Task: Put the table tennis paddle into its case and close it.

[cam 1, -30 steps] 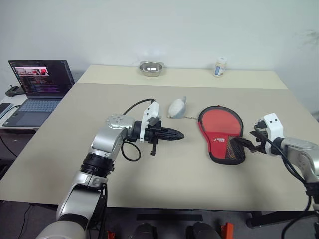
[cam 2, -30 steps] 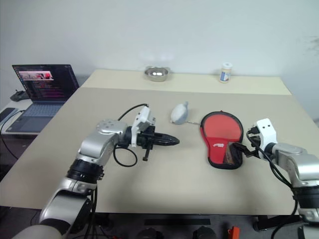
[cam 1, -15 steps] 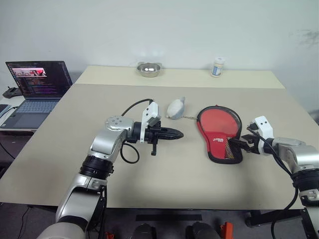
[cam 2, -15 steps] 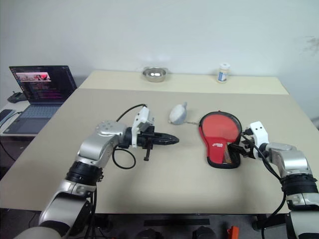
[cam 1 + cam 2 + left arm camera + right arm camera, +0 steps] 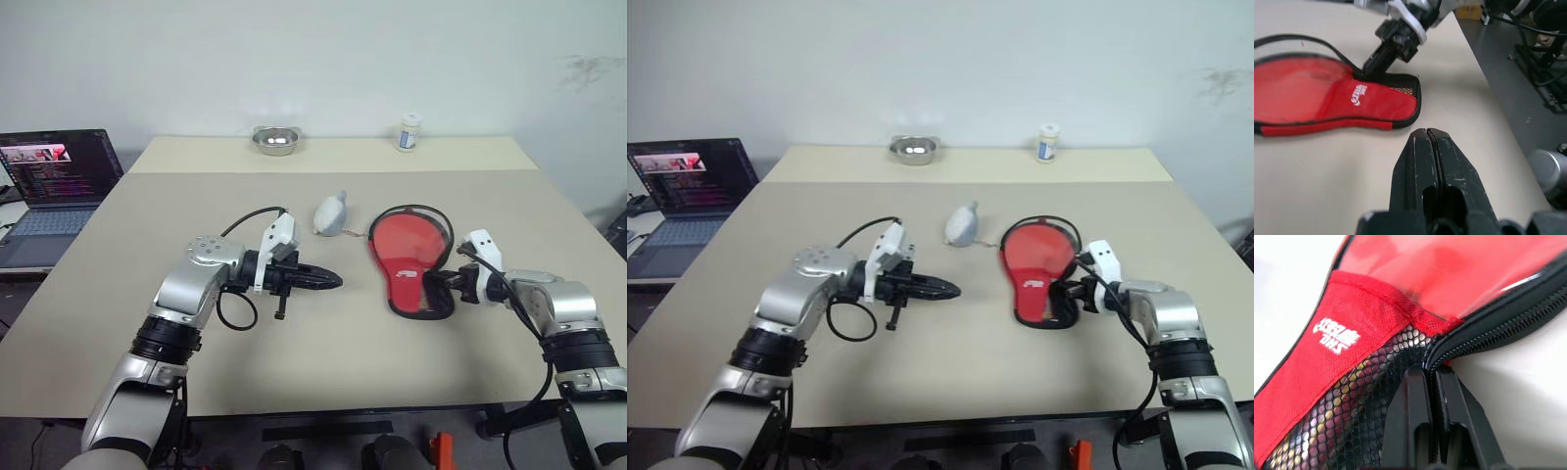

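Observation:
The case lies flat on the table at centre right, its red panel with a white logo facing up. Through the clear panel shows the red face of the table tennis paddle. A black zipper strip loops loose around the round end. My right gripper is at the case's narrow end, on the mesh side, with its fingers shut on the zipper edge. My left gripper hovers over the table to the left of the case, shut and empty, pointing toward it.
A grey pouch-like object lies just left of the case's round end. A metal bowl and a small white bottle stand at the table's far edge. A laptop sits on a side table at the left.
My right gripper moved left to the case's narrow end and went from open to shut on the zipper edge. The whole view shifted. The left gripper stayed shut, roughly in place.

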Tool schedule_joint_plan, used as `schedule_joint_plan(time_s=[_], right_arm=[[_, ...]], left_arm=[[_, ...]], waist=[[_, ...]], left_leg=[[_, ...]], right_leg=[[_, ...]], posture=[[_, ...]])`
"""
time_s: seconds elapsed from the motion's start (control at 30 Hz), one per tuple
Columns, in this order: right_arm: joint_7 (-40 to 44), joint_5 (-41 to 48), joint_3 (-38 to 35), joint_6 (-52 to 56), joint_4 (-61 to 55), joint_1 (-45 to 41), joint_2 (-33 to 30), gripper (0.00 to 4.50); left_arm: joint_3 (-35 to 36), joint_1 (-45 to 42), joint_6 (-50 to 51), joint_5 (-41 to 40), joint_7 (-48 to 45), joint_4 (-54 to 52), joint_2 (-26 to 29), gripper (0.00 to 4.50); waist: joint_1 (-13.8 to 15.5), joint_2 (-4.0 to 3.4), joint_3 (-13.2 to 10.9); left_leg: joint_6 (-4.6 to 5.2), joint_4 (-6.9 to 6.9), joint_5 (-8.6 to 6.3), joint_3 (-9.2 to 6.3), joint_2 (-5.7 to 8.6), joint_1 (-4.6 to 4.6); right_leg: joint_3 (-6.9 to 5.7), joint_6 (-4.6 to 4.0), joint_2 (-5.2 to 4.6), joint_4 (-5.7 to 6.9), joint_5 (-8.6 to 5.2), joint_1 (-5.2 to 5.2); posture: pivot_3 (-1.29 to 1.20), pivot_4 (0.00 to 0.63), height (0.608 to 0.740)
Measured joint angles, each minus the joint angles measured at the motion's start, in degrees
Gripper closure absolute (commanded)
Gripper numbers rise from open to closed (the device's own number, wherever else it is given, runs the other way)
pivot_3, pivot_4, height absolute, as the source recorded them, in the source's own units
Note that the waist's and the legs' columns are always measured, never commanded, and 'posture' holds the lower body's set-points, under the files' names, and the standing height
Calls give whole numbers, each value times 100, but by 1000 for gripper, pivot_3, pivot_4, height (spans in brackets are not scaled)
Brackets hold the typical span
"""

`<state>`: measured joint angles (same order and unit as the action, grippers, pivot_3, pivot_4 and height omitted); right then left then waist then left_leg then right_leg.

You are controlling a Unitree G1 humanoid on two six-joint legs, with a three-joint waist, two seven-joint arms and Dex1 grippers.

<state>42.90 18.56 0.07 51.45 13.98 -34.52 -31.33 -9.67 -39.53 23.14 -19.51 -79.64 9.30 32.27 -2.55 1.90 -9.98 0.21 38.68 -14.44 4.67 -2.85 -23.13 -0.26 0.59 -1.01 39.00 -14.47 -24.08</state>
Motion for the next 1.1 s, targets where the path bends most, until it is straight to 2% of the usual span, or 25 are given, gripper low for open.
schedule_joint_plan(time_s=[0.17,0.37,0.6,0.73,0.83,0.93,1.1], right_arm=[[-325,358,99,688,-1227,215,682,4484],[-813,627,238,1328,-2466,893,1119,4484],[-1181,1017,-22,2043,-3996,2053,946,4484],[-1260,1257,-266,2377,-4532,2468,766,4484],[-1266,1424,-455,2511,-4691,2614,560,4484],[-1244,1498,-564,2547,-4712,2642,307,4484],[-1246,1617,-568,2544,-4609,2556,161,4484]], left_arm=[[0,-72,95,-179,-137,-251,19,4500],[-1,-74,285,-315,-226,-532,65,4500],[-141,398,658,-540,-363,-1157,285,4500],[-317,736,653,-578,-665,-1412,775,4500],[-482,953,370,-551,-854,-1429,1274,4500],[-637,965,51,-530,-879,-1380,1547,4500],[-704,955,-112,-512,-888,-1298,1501,4500]], waist=[[12,-3,-2],[66,-2,-2],[87,-2,-2],[83,-2,-2],[88,-2,-2],[129,0,-3],[154,1,-3]], left_leg=[[-1,-5,0,-1,3,-9],[-1,6,-1,1,23,-28],[-2,1,-2,-14,21,-33],[-2,1,-1,-20,15,-30],[-2,1,-1,-25,15,-28],[-2,3,-1,-27,21,-29],[-1,3,-2,-25,22,-39]], right_leg=[[-2,-3,0,0,-2,-6],[-4,-1,-6,-7,-2,-11],[-16,4,-7,-11,-12,-11],[-20,1,-7,-11,-20,-10],[-24,-3,-10,-11,-23,-7],[-27,-3,-13,-15,-24,-4],[-27,-1,-12,-27,-23,-6]], posture=[[0,150,740],[0,150,740],[0,150,740],[0,150,740],[0,150,740],[0,150,740],[0,150,740]])
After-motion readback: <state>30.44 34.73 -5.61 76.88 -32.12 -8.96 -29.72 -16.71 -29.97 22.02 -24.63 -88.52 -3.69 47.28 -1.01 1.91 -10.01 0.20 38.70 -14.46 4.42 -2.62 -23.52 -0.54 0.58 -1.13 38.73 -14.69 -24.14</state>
